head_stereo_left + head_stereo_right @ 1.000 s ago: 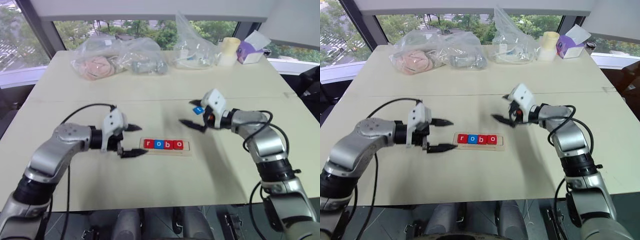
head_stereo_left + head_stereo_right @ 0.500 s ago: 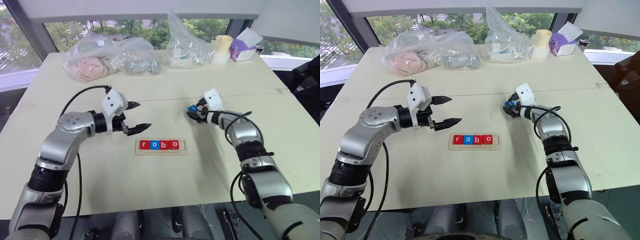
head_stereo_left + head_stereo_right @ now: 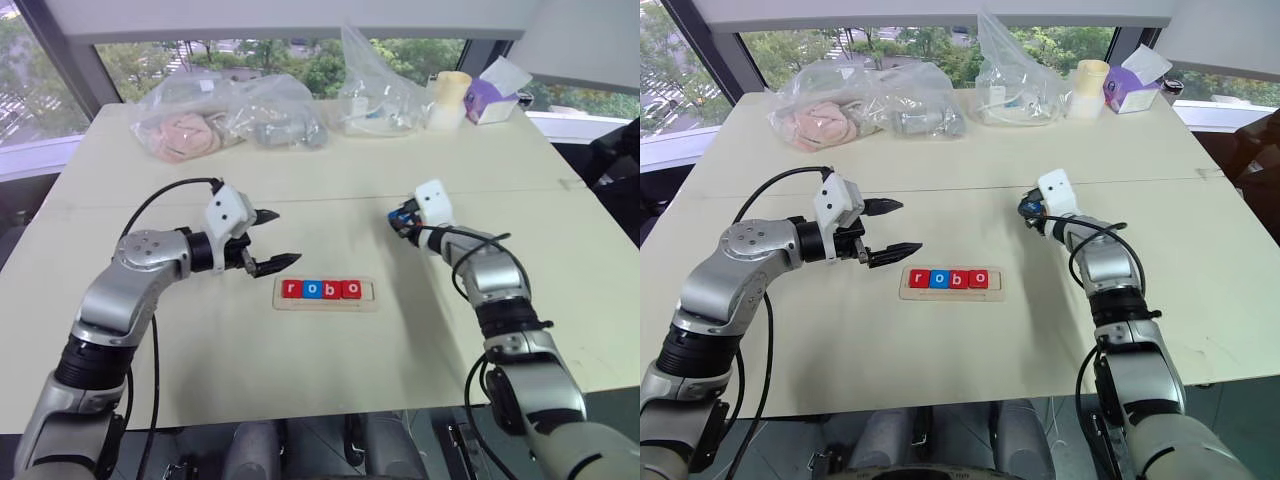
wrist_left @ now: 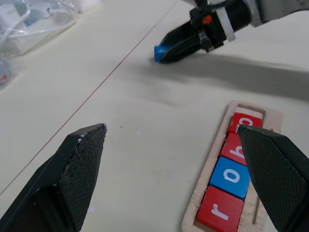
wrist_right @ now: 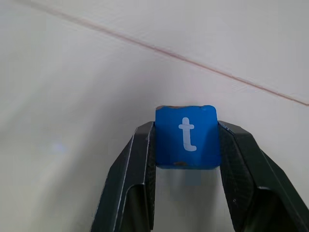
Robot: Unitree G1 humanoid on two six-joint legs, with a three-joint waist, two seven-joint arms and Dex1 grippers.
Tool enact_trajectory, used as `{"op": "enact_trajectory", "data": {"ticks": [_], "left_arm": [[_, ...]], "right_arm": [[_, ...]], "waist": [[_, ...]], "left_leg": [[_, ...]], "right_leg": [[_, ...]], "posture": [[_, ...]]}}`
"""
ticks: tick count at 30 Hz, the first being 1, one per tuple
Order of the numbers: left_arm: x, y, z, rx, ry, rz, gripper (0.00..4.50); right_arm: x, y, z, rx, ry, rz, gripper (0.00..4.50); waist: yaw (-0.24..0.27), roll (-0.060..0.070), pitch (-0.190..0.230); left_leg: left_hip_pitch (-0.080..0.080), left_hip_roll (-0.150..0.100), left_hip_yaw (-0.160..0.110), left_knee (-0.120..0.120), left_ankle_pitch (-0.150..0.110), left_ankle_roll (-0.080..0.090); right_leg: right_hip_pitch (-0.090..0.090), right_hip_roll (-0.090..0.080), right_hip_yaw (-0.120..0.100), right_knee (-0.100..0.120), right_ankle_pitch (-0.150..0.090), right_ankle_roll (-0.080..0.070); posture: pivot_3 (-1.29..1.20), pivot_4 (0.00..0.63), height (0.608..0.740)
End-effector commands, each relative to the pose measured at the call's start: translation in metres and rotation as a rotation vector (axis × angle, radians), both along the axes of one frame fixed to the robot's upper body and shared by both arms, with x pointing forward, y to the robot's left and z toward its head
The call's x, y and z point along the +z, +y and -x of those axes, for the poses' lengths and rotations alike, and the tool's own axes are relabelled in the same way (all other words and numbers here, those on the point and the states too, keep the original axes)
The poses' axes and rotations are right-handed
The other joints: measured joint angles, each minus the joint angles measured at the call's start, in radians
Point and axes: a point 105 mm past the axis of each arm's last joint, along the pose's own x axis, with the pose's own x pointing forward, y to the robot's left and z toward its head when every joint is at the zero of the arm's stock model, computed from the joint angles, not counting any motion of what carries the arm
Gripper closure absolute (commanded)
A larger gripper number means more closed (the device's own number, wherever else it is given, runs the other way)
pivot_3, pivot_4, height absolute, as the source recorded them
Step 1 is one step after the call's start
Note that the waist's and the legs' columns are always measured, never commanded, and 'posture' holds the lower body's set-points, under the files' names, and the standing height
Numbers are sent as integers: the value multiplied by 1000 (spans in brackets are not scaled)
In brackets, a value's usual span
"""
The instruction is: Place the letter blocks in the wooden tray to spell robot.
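Note:
The wooden tray (image 3: 375, 293) lies mid-table with letter blocks in it: red r (image 3: 291, 289), blue o (image 3: 311, 289), red b (image 3: 331, 289), red o (image 3: 350, 289). The slot at its right end is bare. Behind and to the right of the tray, my right gripper (image 5: 187, 145) is shut on a blue block marked t (image 5: 187, 135), low at the table surface. In the left wrist view the same block (image 4: 160, 51) sticks out from the dark fingertips. My left gripper (image 3: 283, 237) hovers open just left of the tray, with nothing between its fingers.
Several clear plastic bags (image 3: 230, 120) lie along the table's far edge, with a yellow cup (image 3: 447, 100) and a purple tissue box (image 3: 490, 100) at the far right. A thin seam (image 3: 330, 198) crosses the tabletop behind both grippers.
My right gripper has closed on the blue t block, swinging right and dropping a little. The left gripper stays open but has moved back and up a little. The camera view has shifted.

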Motion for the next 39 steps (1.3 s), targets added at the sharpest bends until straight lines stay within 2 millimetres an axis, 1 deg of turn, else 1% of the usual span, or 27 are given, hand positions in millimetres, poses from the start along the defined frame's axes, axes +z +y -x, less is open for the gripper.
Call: {"op": "enact_trajectory", "data": {"ticks": [1,2,4,5,7,9,11,13,15,19,21,22,23,25,26,28,29,30,32,33,35,36,37,38,39], "left_arm": [[5,-5,7,-37,-35,-8,0],[4,-8,8,-45,-31,-6,0],[4,-10,9,-55,-27,-2,0],[4,-12,10,-60,-26,-1,0],[4,-14,10,-72,-24,4,0],[4,-16,9,-79,-25,4,0],[2,-17,10,-95,-11,1,0],[-3,-16,17,-146,43,-31,0],[-13,-13,28,-202,104,-85,0],[-20,-12,36,-243,143,-120,0],[-20,-12,37,-249,146,-122,0],[-20,-13,37,-249,145,-121,0],[-20,-13,37,-247,143,-118,0],[-20,-14,37,-244,143,-114,0],[-20,-14,37,-243,143,-113,0],[-20,-12,38,-242,148,-116,0],[-20,-11,39,-243,152,-121,0],[-20,-9,39,-246,154,-123,0],[-19,-9,40,-254,158,-124,0],[-17,-8,41,-265,161,-122,0],[-15,-9,48,-322,176,-137,0],[-15,-9,51,-350,183,-155,0],[-17,-9,54,-371,186,-173,0],[-18,-8,55,-383,186,-190,0],[-21,-8,56,-396,183,-219,0]], "right_arm": [[19,-3,32,-54,-18,-39,3321],[13,-2,44,-83,15,-61,3321],[7,1,61,-125,61,-96,3321],[2,6,71,-139,91,-137,3321],[-9,22,93,-145,156,-223,3321],[-18,30,107,-165,190,-241,3321],[-25,32,115,-211,216,-236,3321],[-32,36,121,-237,242,-246,3321],[-36,41,124,-240,258,-250,3321],[-39,39,124,-260,267,-247,3321],[-40,37,124,-268,266,-252,2268],[-40,37,124,-268,266,-252,1896],[-40,37,124,-264,265,-248,1407],[-30,35,120,-284,218,-279,217],[-20,34,116,-290,170,-337,51],[1,30,110,-277,68,-397,51],[11,32,109,-220,30,-398,51],[15,31,109,-187,16,-374,51],[17,29,109,-130,11,-340,51],[20,29,110,-55,-1,-321,51],[28,33,118,262,-44,-196,51],[24,32,126,411,-25,-113,51],[14,27,133,516,16,-38,51],[4,19,135,565,59,19,51],[-5,4,128,553,103,69,51]], "waist": [[-1,0,0],[-1,0,0],[-3,0,0],[-4,0,0],[-5,0,0],[-4,1,0],[-4,1,0],[-4,1,0],[-7,1,0],[-7,1,-1],[-5,1,-1],[-5,1,-1],[-5,1,-1],[-4,1,-1],[-4,1,-1],[-4,1,-1],[-5,1,-1],[-5,1,-1],[-5,1,-1],[-3,1,-1],[-2,2,0],[-2,2,0],[-2,2,0],[-3,2,0],[-3,1,0]], "left_leg": [[0,0,0,0,0,0],[0,0,0,0,0,0],[1,0,0,0,0,0],[1,0,0,0,0,0],[1,1,-1,0,0,0],[1,2,-1,0,0,0],[1,2,-2,0,0,0],[1,2,-2,0,0,-1],[0,2,-2,0,0,-1],[0,2,-2,-5,0,-1],[0,2,-2,-7,0,-1],[0,1,-2,-8,0,-1],[0,1,-1,-9,0,-1],[0,1,-1,-10,0,0],[0,1,-1,-10,0,0],[0,0,-1,-10,0,0],[0,0,-1,-10,0,0],[0,0,-1,-10,0,0],[0,1,-1,-11,0,0],[0,1,-1,-11,0,0],[0,0,-1,-12,0,0],[0,0,-1,-12,0,0],[0,-1,-1,-12,0,0],[0,-2,-1,-12,-1,0],[1,-2,0,-12,-1,1]], "right_leg": [[0,0,0,0,0,0],[0,0,0,0,0,0],[0,0,0,1,0,-1],[0,0,0,1,0,-1],[-1,0,0,2,-1,0],[-1,1,0,2,-1,1],[-1,0,0,2,-1,1],[-1,-1,0,1,-1,1],[-2,-1,0,-1,-1,1],[-2,-1,0,-6,-1,0],[-2,-1,0,-9,1,-3],[-2,-1,0,-10,1,-3],[-2,-1,0,-10,1,-3],[-2,-1,0,-11,1,-3],[-2,-1,0,-11,1,-3],[-2,-1,0,-11,1,-2],[-2,-1,0,-11,-1,0],[-2,-1,0,-11,-1,1],[-2,-1,0,-11,-1,1],[-2,0,0,-12,-1,0],[-2,0,-1,-12,-1,0],[-1,0,0,-13,-1,0],[-1,-1,0,-14,-2,2],[0,-1,0,-14,-3,3],[1,-1,0,-15,-4,4]], "posture": [[0,150,739],[0,150,739],[0,150,739],[0,150,739],[0,150,739],[0,150,739],[0,150,739],[0,150,739],[0,150,739],[0,150,739],[0,150,739],[0,150,739],[0,150,739],[0,150,739],[0,150,739],[0,150,739],[0,150,739],[0,150,739],[0,150,739],[0,150,739],[0,150,739],[0,150,739],[0,150,739],[0,150,739],[0,150,739]]}}
